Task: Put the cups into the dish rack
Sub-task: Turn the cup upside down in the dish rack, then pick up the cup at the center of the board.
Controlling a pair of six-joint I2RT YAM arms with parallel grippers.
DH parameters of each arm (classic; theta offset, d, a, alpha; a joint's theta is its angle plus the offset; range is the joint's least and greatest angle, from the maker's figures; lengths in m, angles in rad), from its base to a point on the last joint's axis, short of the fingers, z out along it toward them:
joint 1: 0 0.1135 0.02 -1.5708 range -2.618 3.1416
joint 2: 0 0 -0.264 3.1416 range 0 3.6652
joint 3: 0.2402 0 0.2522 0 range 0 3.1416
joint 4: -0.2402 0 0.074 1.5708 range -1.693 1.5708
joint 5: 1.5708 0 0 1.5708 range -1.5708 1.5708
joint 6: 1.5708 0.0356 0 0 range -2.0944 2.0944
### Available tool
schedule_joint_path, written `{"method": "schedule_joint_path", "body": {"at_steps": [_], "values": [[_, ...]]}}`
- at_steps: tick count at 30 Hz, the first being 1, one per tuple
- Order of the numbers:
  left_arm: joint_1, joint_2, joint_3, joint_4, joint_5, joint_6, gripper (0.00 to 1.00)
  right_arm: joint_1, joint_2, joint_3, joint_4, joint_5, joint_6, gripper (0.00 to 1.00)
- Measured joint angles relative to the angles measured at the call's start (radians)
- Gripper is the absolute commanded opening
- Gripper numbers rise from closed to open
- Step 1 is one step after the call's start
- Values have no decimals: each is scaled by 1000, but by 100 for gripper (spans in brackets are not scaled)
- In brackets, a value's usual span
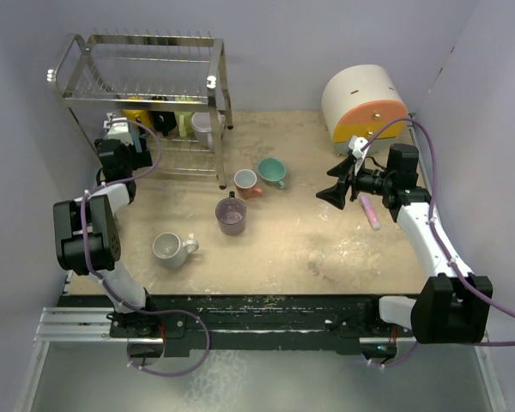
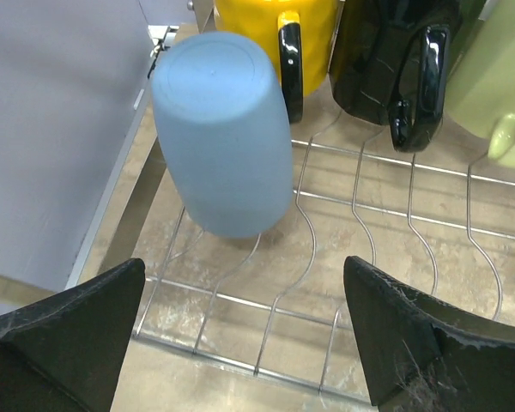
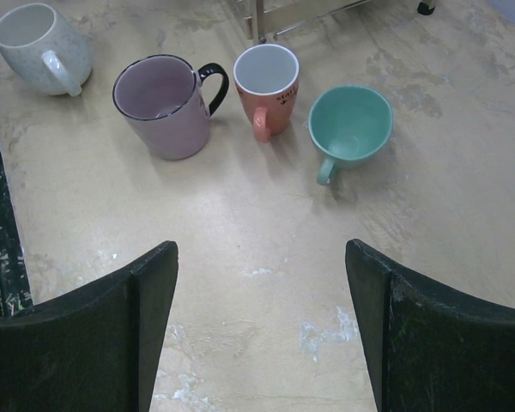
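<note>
The silver wire dish rack (image 1: 146, 90) stands at the far left. My left gripper (image 1: 130, 141) reaches into its lower tier; in the left wrist view it (image 2: 245, 335) is open and empty, just short of a blue cup (image 2: 223, 137) standing mouth-down on the wires (image 2: 360, 215). Behind are yellow (image 2: 257, 21), black (image 2: 386, 60) and pale green (image 2: 498, 86) cups. On the table are white (image 1: 169, 249), lavender (image 1: 231, 215), salmon (image 1: 246, 182) and teal (image 1: 272, 172) cups. My right gripper (image 1: 339, 184) hovers open and empty to their right, and its wrist view (image 3: 262, 326) faces them.
A cream-and-orange drawer box (image 1: 365, 103) stands at the back right. A small pink stick (image 1: 370, 210) lies under my right arm. Purple walls close in the left, back and right sides. The rack's leg (image 3: 257, 21) stands just left of the salmon cup (image 3: 266, 86).
</note>
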Motion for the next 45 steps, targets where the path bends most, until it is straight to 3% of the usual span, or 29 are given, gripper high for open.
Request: {"method": "schedule_joint_path", "body": {"at_steps": [9,19,28,38,45], "values": [[0,-154,-143,44,0,-58,99,0,-2,0,-2,-2,-4,80],[1,-520,-251,-127,29,-247,99,0,-35,0,-5,-5,-7,80],[1,-867,-280,-394,286,-419,99,0,-48,0,-6,-8,-18,80],[1,-936,-299,-608,638,-651,97,0,-65,0,-23,-34,-95,81],[-70,-1012,-375,-650,727,-742,96,0,-61,33,-166,-38,-257,82]]}}
